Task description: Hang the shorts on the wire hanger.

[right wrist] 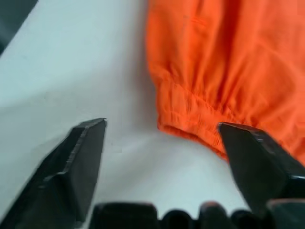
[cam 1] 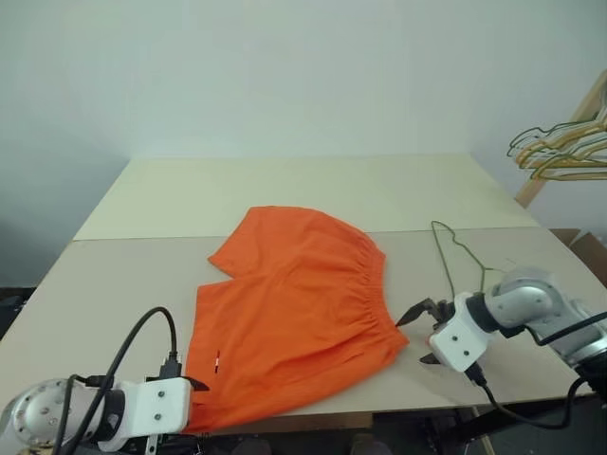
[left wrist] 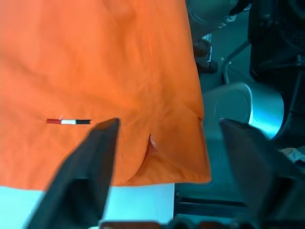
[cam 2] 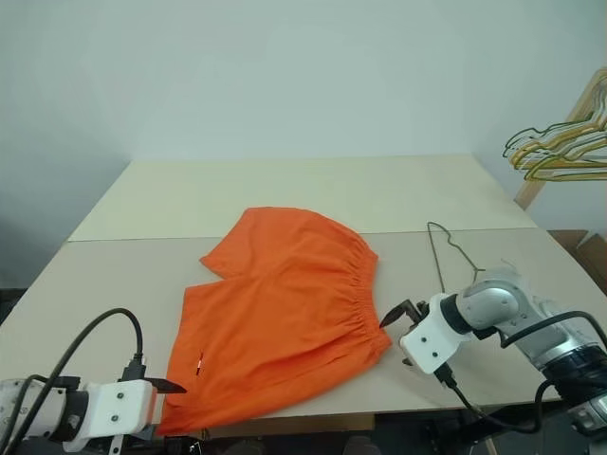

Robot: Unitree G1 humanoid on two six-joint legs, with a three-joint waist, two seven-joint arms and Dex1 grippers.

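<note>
Spreading flat at frame centre, the orange shorts (cam 1: pixel 294 313) show us their gathered waistband facing right, legs left; the left gripper (left wrist: pixel 164 143) and right gripper (right wrist: pixel 162 138) gape, empty.

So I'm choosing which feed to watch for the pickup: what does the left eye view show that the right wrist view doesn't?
Left eye view alone: the thin dark wire hanger lying on the pale wooden table, beside the waistband, the wooden rack of hangers and the open left gripper.

Right wrist view alone: a close look at the waistband corner between the fingers.

Both: the bright orange fabric shorts and the open right gripper.
</note>
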